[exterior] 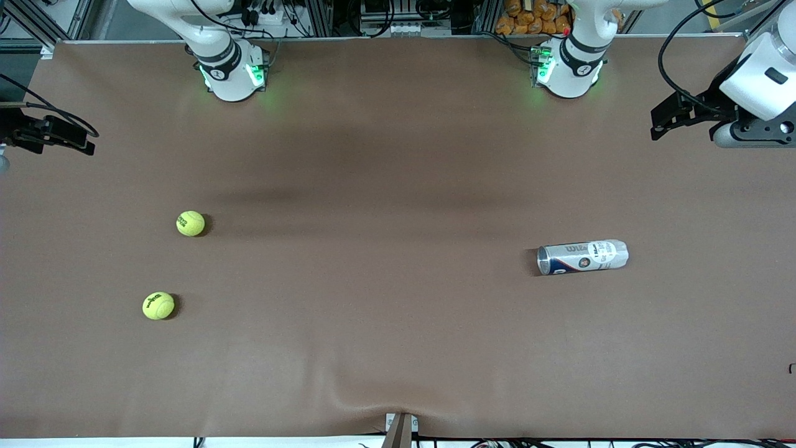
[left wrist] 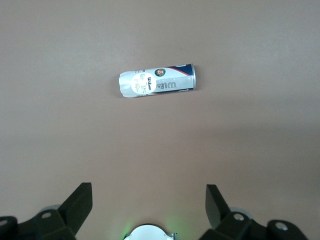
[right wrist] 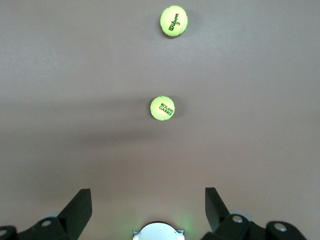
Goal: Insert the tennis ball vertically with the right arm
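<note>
Two yellow tennis balls lie on the brown table toward the right arm's end: one (exterior: pixel 190 223) (right wrist: pixel 162 108) and another (exterior: pixel 158 305) (right wrist: pixel 173 20) nearer to the front camera. A silver and blue ball can (exterior: pixel 583 257) (left wrist: pixel 157 83) lies on its side toward the left arm's end. My right gripper (exterior: pixel 87 142) (right wrist: pixel 147 192) hangs open and empty above the table's edge at its own end, well away from both balls. My left gripper (exterior: pixel 658 124) (left wrist: pixel 147 187) is open and empty, raised over its end of the table, away from the can.
The brown cloth-covered table (exterior: pixel 398 348) has a small ripple at its front edge by a bracket (exterior: pixel 401 429). The two arm bases (exterior: pixel 230 71) (exterior: pixel 569 68) stand along the back edge. Cables and racks lie past that edge.
</note>
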Robot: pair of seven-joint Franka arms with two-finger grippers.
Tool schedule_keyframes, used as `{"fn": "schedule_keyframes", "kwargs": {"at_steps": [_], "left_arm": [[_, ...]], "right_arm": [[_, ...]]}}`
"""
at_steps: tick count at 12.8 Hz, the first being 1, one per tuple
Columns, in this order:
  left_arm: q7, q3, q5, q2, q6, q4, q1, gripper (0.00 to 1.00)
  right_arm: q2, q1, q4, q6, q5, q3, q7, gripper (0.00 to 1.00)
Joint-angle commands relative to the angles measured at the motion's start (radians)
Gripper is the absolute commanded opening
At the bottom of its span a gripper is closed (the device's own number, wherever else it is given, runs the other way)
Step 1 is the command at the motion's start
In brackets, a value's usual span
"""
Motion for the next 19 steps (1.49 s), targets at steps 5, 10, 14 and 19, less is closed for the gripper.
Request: {"fn": "schedule_keyframes", "kwargs": {"at_steps": [5,10,14,19], "left_arm": [[-0.007,-0.012,-0.015,0.000,0.018,-0.006,0.004,1.00],[-0.007,-0.012,-0.015,0.020,0.046,-0.006,0.005,1.00],[-0.008,-0.012,-0.015,0.038,0.072,-0.006,0.002,1.00],[-0.008,-0.012,-0.015,0.055,0.092,-0.008,0.002,1.00]], "right_arm": [[-0.006,-0.006,-0.083,0.066,0.006,0.005,0.013,1.00],[-0.011,-0.006,-0.084,0.066,0.006,0.005,0.012,1.00],[-0.055,0.002,-0.069,0.094,0.004,0.011,0.001,1.00],[-0.040,0.004,0.028,0.013,0.003,0.010,0.018,1.00]]}}
